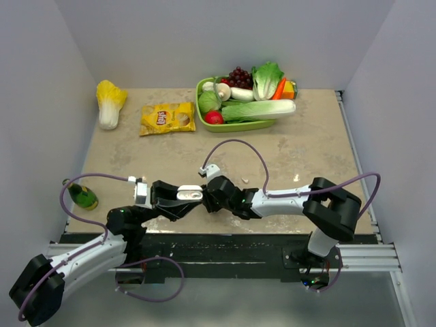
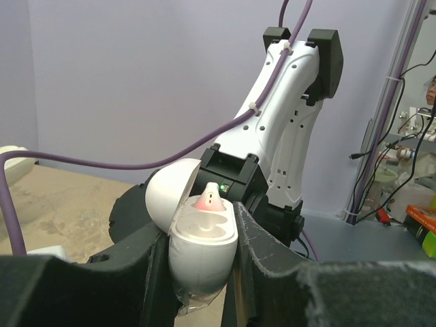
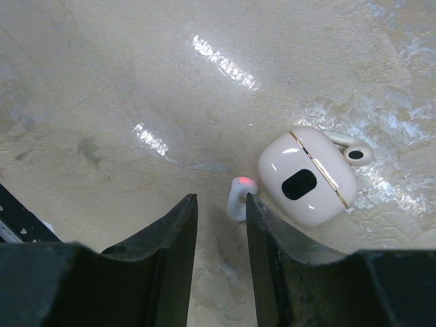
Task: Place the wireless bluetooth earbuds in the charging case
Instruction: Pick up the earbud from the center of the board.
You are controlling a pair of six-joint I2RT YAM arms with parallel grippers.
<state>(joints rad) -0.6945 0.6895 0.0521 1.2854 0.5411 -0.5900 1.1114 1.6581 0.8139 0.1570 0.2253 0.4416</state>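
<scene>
Charging case [image 2: 202, 242] open, clamped in left claw [image 2: 203, 262]; chip bag [image 1: 167, 118] lettering blurred.

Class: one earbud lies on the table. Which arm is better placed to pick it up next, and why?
Right. The right gripper is open and empty, and the loose earbud lies on the table just beyond its fingertips. The left gripper is shut on the open case, so it is busy.

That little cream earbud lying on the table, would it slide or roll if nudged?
The earbud looks smooth and rounded on a glossy table, so it would probably skid when nudged. Its short stem sticks out one side, so it would likely pivot rather than roll far. It seems hard plastic, probably stiff.
</scene>
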